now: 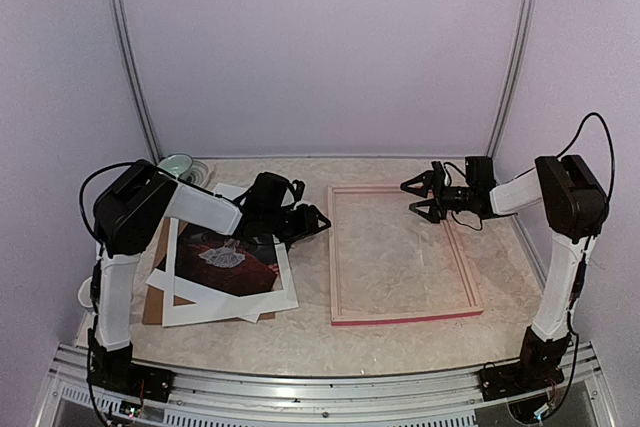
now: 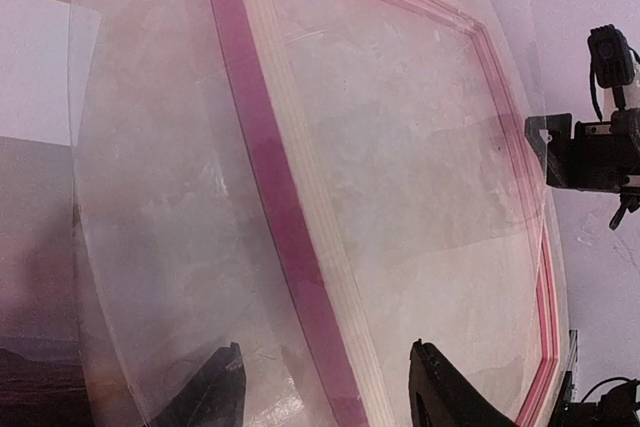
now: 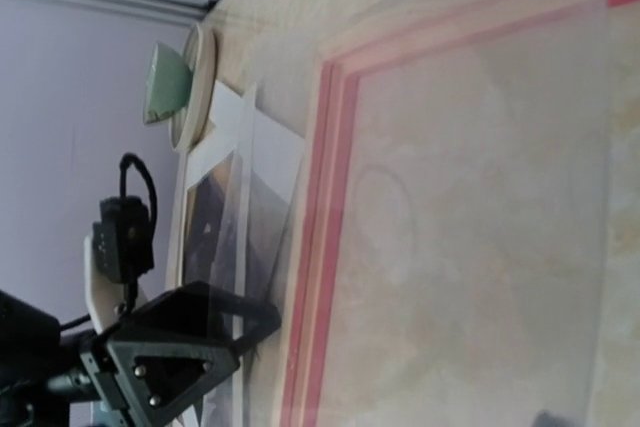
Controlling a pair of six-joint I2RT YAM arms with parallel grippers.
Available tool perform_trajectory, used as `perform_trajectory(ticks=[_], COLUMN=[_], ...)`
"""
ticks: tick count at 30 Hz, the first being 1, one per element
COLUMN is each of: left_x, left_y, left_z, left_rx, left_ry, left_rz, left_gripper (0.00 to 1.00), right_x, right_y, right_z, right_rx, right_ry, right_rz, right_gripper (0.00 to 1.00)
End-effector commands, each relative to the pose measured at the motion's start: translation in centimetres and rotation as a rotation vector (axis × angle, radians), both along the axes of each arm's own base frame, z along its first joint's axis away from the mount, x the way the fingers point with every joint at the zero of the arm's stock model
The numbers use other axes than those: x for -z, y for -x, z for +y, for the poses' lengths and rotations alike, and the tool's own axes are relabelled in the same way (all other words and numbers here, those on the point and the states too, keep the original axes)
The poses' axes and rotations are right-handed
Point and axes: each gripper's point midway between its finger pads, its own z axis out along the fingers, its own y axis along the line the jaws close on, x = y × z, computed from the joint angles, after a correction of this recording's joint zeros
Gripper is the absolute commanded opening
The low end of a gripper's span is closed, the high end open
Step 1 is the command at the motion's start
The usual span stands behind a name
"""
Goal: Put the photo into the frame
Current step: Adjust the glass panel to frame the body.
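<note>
The frame [image 1: 405,318] is edged in bright pink over pale wood; the photo [image 1: 235,259] is printed reddish-brown and black, with a pale figure centred; the mat [image 1: 225,309] is white; the table [image 1: 400,347] is mottled beige.

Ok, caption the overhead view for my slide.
Pink frame lies flat; left gripper by the photo, right gripper open over it.

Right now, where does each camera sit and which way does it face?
Top external: above and behind the bases, looking down at the frame; both arms show, left gripper and right gripper open.
Left wrist: on the left arm, facing across the frame toward the right gripper; its own fingers at the bottom edge.
Right wrist: on the right arm, facing across the frame to the photo and left gripper; own fingers barely show.
Shared: both wrist views see the frame's pink rail and the opposite gripper.
</note>
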Motion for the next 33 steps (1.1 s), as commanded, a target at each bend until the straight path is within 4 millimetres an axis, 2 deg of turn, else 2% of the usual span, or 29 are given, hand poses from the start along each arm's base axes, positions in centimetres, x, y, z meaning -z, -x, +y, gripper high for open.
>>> perform_trajectory(ticks=[1,5,8,10,13,19,26,29,33], left_x=[-0.4,-0.4,-0.4,-0.5,-0.8,-1.1,-0.8,-0.7,-0.3], left_y=[-0.2,-0.3,-0.3,-0.3,-0.4,-0.3,-0.3,-0.4,-0.2], left_z=[-1.3,-1.7,-2.0,-2.1,-2.3,-3.3,-4.0,-3.8,-3.3], left_rx=[0.026,0.030,0.037,0.039,0.044,0.066,0.070,0.059,0.038], left_ry=[0.044,0.064,0.073,0.078,0.087,0.100,0.126,0.123,0.123], left_rz=[-0.011,-0.002,0.003,0.002,-0.003,-0.005,0.015,0.016,0.027], left_gripper=[0.56,0.56,0.56,0.56,0.56,0.56,0.55,0.56,0.55], right_x=[0.9,1.4,1.4,1.3,0.5,-0.2,0.8,1.6,3.2], right_y=[1.3,1.7,1.5,1.0,-0.2,-2.1,-3.4,-2.7,-0.2], right_z=[0.5,0.4,0.1,-0.2,-0.7,-2.3,-2.5,-2.3,-1.9], right_rx=[-0.077,-0.092,-0.091,-0.083,-0.060,-0.001,0.006,0.003,-0.015], right_ry=[0.018,0.052,0.099,0.133,0.187,0.198,0.209,0.218,0.221], right_rz=[0.001,0.027,0.041,0.055,0.061,0.077,0.097,0.111,0.135], right_gripper=[0.88,0.78,0.73,0.67,0.63,0.65,0.69,0.72,0.74])
